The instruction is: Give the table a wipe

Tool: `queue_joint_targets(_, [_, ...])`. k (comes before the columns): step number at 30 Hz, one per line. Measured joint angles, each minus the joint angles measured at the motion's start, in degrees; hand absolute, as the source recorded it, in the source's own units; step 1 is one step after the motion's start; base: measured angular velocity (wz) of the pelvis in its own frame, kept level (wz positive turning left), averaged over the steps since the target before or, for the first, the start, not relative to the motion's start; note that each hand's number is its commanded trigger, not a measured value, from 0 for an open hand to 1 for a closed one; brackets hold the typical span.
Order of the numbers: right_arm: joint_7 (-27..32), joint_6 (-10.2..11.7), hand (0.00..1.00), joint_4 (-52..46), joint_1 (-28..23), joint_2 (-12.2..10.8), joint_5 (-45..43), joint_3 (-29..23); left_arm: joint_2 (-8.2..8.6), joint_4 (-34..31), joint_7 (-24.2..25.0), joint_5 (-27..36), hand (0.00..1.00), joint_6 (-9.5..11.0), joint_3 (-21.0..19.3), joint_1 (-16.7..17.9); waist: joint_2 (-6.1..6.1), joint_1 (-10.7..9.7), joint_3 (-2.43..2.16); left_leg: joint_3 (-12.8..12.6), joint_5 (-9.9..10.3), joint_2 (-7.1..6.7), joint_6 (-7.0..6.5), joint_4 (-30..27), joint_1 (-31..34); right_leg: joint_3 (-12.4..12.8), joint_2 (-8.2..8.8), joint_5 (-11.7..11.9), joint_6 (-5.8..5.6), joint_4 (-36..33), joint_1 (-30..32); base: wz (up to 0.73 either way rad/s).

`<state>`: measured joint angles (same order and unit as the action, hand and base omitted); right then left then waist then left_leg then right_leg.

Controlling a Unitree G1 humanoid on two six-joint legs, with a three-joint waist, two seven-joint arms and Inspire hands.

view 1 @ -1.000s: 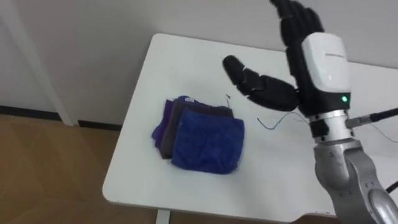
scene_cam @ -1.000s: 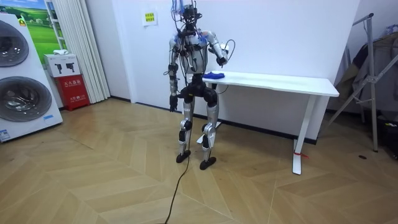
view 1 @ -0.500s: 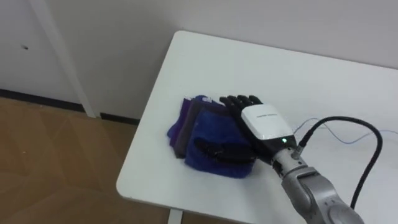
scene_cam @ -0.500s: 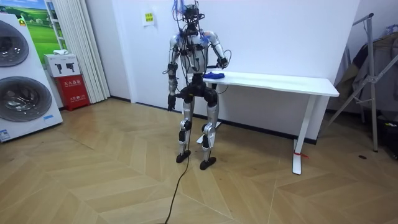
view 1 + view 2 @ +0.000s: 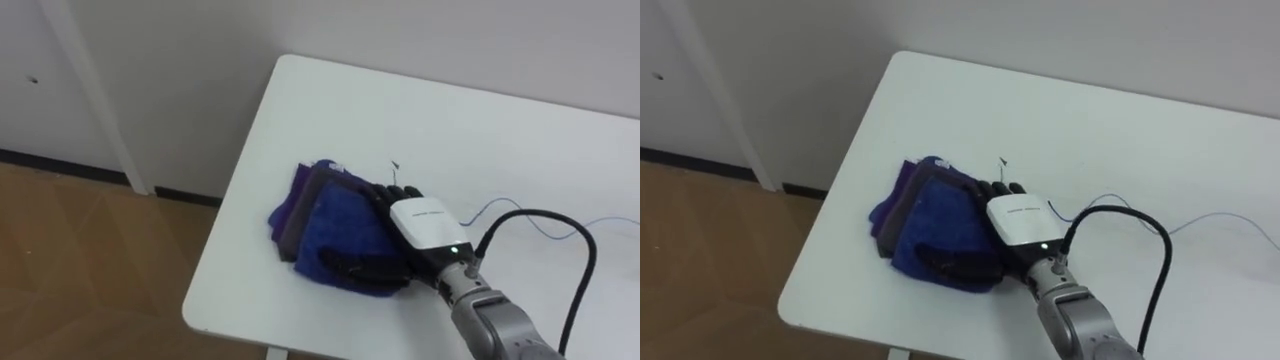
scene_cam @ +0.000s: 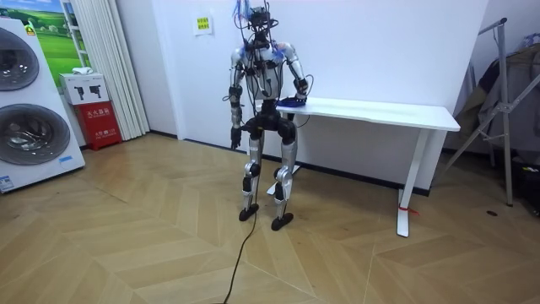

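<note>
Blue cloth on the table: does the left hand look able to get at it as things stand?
Probably, with a lift: the left hand hangs at the robot's side, below the table top, with nothing between. But the right hand lies flat on the blue cloth, covering part of it.

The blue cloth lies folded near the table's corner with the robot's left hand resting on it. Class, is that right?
No. The right hand, not the left, rests on the blue cloth, folded near the table corner; the left eye view shows it.
</note>
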<state>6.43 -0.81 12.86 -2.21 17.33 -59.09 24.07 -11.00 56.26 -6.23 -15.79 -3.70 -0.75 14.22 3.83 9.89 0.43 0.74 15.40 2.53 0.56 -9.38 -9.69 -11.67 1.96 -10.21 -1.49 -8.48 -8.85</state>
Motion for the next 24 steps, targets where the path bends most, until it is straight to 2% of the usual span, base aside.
queue_joint_targets(7, [6.3,0.5,1.0,2.9,0.2,-1.4,0.0,-1.2,0.04,0.0,-0.7,0.0,0.0,0.0,0.0,0.6,-0.03,-0.5,0.0,1.2,0.0,-0.22,0.0,0.0,-1.2,-0.7,0.08,0.0,-0.01,1.0,-2.2,0.08])
queue_joint_targets(11, [8.5,1.3,1.0,3.7,1.0,-1.5,0.2,-2.2,0.04,0.0,-0.9,-0.1,0.0,0.0,-0.2,0.7,0.02,-0.4,-0.02,1.6,0.0,-0.24,0.0,-0.1,-1.2,-1.3,0.13,0.0,-0.02,0.9,-2.3,0.06])
queue_joint_targets(16, [9.3,3.3,1.0,3.7,0.8,-1.9,0.7,-2.8,0.04,0.0,-0.9,-0.2,0.0,-0.1,-1.3,1.0,0.41,-0.4,-0.18,1.9,-0.1,-0.29,-0.22,-0.2,-0.9,-2.6,0.26,0.0,-0.02,0.9,-2.4,0.06])
queue_joint_targets(19, [9.6,3.2,1.0,4.7,0.8,-1.9,0.7,-3.3,0.03,0.0,-0.9,-1.2,0.0,-0.2,-1.5,1.3,0.87,-0.1,-0.39,2.0,-0.4,-0.47,-0.3,-0.3,-0.9,-2.8,0.48,0.0,-0.03,0.9,-2.6,0.04])
queue_joint_targets(24, [9.7,3.0,1.0,5.2,0.9,-2.0,0.8,-4.1,0.02,0.0,-0.8,-1.0,0.0,-1.0,-1.3,1.4,1.43,-0.4,-0.28,2.7,-0.5,-1.01,-0.42,-0.8,-0.9,-2.8,0.88,-0.1,-0.37,0.8,-3.1,0.06])
